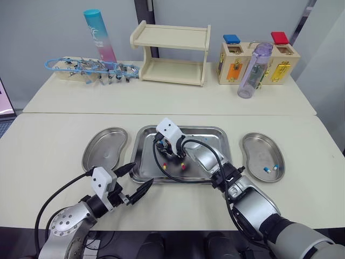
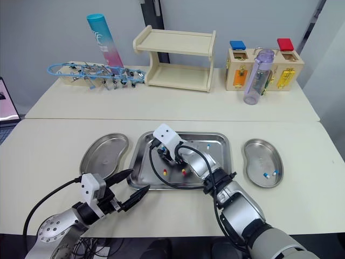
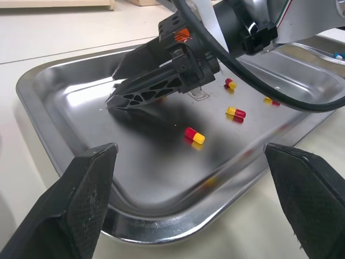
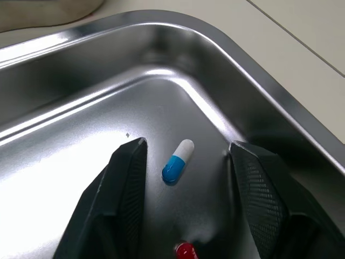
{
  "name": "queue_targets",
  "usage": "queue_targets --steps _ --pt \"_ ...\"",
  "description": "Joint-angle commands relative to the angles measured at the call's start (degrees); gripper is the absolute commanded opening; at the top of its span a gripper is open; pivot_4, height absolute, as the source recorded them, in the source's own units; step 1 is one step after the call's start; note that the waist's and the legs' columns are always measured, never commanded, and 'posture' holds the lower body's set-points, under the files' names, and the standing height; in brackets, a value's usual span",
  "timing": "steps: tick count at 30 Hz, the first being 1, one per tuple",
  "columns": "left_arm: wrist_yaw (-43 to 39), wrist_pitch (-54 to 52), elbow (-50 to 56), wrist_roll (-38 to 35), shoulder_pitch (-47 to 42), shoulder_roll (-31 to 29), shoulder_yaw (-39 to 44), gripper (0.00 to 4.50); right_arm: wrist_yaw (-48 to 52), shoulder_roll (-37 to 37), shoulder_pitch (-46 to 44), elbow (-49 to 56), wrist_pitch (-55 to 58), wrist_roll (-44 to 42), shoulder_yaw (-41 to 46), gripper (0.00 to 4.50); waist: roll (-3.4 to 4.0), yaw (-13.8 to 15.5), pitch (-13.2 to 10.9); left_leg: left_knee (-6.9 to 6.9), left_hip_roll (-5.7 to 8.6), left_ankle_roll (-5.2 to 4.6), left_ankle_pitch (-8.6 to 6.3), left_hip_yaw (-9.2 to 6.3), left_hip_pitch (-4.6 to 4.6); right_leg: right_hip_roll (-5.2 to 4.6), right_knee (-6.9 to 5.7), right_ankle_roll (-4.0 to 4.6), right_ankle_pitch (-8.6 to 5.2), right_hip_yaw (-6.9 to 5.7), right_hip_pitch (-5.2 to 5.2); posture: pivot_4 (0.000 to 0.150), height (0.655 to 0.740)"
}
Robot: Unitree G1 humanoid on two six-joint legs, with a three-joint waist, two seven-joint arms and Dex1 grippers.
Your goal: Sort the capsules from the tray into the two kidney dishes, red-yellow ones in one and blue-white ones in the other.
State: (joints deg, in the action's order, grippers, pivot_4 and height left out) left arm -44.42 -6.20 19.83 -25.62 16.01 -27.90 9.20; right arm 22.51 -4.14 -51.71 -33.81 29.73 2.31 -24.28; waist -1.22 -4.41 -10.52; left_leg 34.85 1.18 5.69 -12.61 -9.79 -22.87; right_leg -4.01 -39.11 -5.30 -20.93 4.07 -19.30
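The steel tray (image 1: 215, 136) lies at the table's middle. My right gripper (image 1: 164, 152) is down inside it, open. In the right wrist view a blue-white capsule (image 4: 178, 161) lies on the tray floor between its fingers (image 4: 126, 183), untouched. Red-yellow capsules (image 1: 184, 167) lie scattered nearby, one (image 3: 194, 135) just ahead of my left gripper. My left gripper (image 1: 143, 174) hovers open at the tray's near-left corner, holding nothing. The left kidney dish (image 1: 105, 148) holds nothing. The right kidney dish (image 1: 256, 144) holds two blue-white capsules (image 1: 267, 169).
On the rear table stand a wooden shelf (image 1: 171, 54), a clear purple bottle (image 1: 253, 73), a wooden lock box (image 1: 259, 63), a tall blue-pink tube (image 1: 99, 38) and a rack of metal clips (image 1: 91, 69). My right arm's black cable (image 1: 178, 181) loops over the tray's front rim.
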Motion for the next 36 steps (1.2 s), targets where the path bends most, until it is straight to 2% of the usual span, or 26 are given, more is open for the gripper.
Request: queue_targets --steps 1,6,11,17,19,23,26,29,33,36 --pt "0.57 -0.25 2.65 0.03 0.57 -0.34 0.0 4.5 1.48 -0.49 -0.36 -0.45 -0.14 0.94 0.4 1.5 0.01 -0.04 0.01 0.0 0.0 0.0 0.0 0.0 0.01 0.0 -0.01 0.0 0.0 0.0 0.0 0.15 0.74" --pt "0.8 -0.6 3.15 -0.19 1.17 -0.54 0.52 4.5 5.17 -0.9 0.63 1.91 -1.8 1.48 -0.71 0.02 0.01 -0.3 0.02 0.0 0.0 0.0 0.0 0.0 0.01 0.01 -0.01 0.0 0.0 0.0 0.0 0.15 0.74" --pt "-0.35 -0.79 2.57 -0.77 1.13 -2.03 1.79 4.5 6.74 0.35 1.11 5.99 -3.8 2.09 -0.25 0.02 0.03 -0.34 0.0 -0.01 -0.01 0.0 0.0 -0.01 0.0 0.01 -0.01 0.0 0.0 0.0 -0.01 0.15 0.74" --pt "-10.84 -0.23 1.13 -2.82 -0.97 -7.7 -1.05 4.5 14.88 9.67 8.68 26.5 -0.13 0.94 -0.93 0.02 0.04 0.22 0.0 0.0 0.01 0.0 0.0 0.01 -0.04 0.0 0.06 0.0 0.0 0.01 0.0 0.15 0.74" --pt "-15.13 -0.36 1.81 -3.66 -2.36 -9.73 -2.42 4.5 18.4 15.84 13.13 38.36 4.71 -1.44 1.18 0.02 0.04 0.3 -0.01 -0.01 0.01 0.0 0.0 -0.01 -0.05 0.0 0.05 0.0 0.0 0.0 0.0 0.15 0.74" --pt "-19.35 0.63 2.57 -4.32 -2.96 -11.34 -3.74 4.5 20.79 22.3 17.85 50.39 10.96 -4.66 3.88 0.02 0.08 0.68 -0.03 -0.02 0.01 0.0 0.0 0.01 -0.09 0.0 0.1 0.0 0.0 0.01 0.04 0.15 0.74" --pt "-21.39 -0.95 5.73 -6.83 -3.63 -11.41 -5.64 4.5 22.89 30.65 25.57 62.11 17.67 -9.19 12.23 0.02 0.08 1.07 -0.03 -0.05 -0.03 -0.01 -0.01 0.04 -0.13 0.01 0.11 0.01 0.0 0.01 0.17 0.15 0.74" --pt "-21.51 -2.26 6.24 -7.66 -6.77 -9.88 -8.51 4.5 25.24 38.17 34.47 69.42 25.04 -14.69 26.02 0.02 0.1 2.58 -0.05 -0.03 0.05 -0.02 -0.01 0.03 -0.25 -0.06 0.18 0.0 -0.01 0.0 0.22 0.15 0.74" --pt "-20.93 -3.3 5.77 -8.34 -9.87 -7.88 -10.27 4.5 27.88 47.41 42.98 70.23 25.06 -17.52 36.06 0.02 0.11 2.64 -0.05 0.03 0.09 -0.04 -0.01 0.09 -0.28 -0.1 0.19 -0.02 0.0 0.0 0.25 0.15 0.74" --pt "-20.97 -4.37 6.54 -9.11 -11.79 -6.96 -11.53 4.5 27.97 51.54 47.23 69.36 24.79 -18.25 39.84 0.02 0.11 2.06 -0.04 0.0 -0.02 -0.04 -0.01 0.17 -0.16 -0.04 0.14 -0.01 0.0 0.02 0.26 0.15 0.74"
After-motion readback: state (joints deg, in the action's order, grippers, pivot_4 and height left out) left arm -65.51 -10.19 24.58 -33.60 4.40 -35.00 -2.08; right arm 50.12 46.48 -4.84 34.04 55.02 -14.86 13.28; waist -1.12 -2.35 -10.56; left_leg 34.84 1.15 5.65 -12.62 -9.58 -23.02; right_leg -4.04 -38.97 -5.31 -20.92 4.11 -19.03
